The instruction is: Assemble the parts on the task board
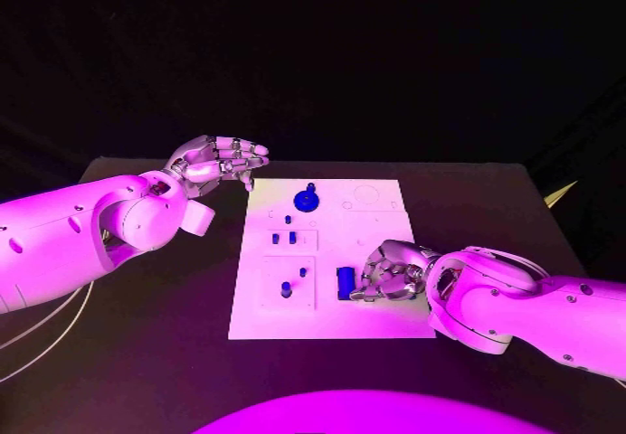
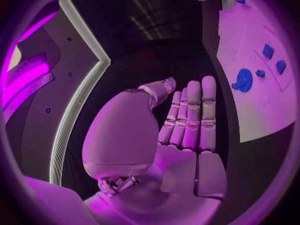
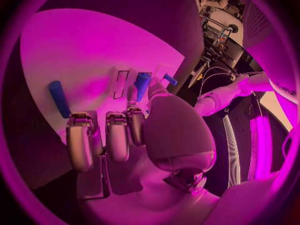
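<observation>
Head view: right robot hand partly hides blue part; grip unclear.

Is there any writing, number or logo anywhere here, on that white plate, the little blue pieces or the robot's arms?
None can be read.
Task board: faint outlines and slots, no legible letters or numbers.
Blue parts, such as the round one: no markings visible.
Left hand and right hand: no label or logo can be made out.
</observation>
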